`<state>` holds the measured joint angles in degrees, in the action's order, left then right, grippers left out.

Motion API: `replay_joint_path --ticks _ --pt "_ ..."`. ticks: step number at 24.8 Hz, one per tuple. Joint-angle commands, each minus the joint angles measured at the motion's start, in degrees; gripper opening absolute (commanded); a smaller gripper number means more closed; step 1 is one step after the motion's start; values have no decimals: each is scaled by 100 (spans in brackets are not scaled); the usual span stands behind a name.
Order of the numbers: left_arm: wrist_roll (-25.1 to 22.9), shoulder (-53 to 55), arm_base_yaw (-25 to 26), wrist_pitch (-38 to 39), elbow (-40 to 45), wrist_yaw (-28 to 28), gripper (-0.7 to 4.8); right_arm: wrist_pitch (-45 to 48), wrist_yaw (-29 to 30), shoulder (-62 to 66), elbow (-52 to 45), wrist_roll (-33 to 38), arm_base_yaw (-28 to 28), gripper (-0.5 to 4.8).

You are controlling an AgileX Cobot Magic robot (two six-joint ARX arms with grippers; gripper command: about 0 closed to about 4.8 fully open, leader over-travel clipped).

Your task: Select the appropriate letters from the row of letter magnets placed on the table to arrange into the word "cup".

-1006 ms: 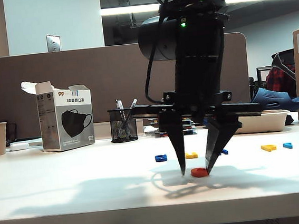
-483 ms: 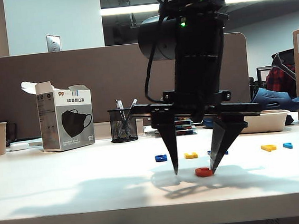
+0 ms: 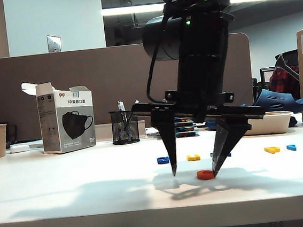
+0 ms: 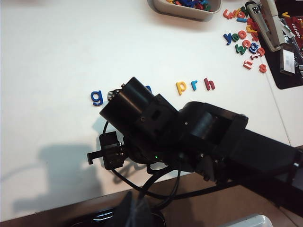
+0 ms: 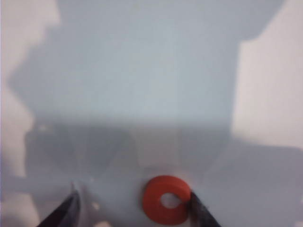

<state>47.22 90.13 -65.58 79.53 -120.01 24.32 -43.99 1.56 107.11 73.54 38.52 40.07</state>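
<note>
Right gripper (image 3: 193, 172) at lower centre of exterior view, tips on the table (image 3: 68, 196), jaws spread wide. Red-orange "c" (image 3: 205, 174) lying flat, touching one fingertip (image 5: 201, 210), well apart from the other. Row of letters (image 3: 194, 156) just behind. Left gripper shut and empty.

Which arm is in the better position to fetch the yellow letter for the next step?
Probably the right. The right gripper stands open over the white table, beside the red-orange plastic letter "c", with the yellow letter just behind.
</note>
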Motion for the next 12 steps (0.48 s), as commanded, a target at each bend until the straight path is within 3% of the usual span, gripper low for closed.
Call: replay_joint_path --ticks 1,12 --pt "-26 -15 -2 -37 -15 50 -5 -146 208 39 -52 26 22 295" --pt "-26 -15 -2 -37 -15 50 -5 -280 -35 -76 -44 -98 -79 297"
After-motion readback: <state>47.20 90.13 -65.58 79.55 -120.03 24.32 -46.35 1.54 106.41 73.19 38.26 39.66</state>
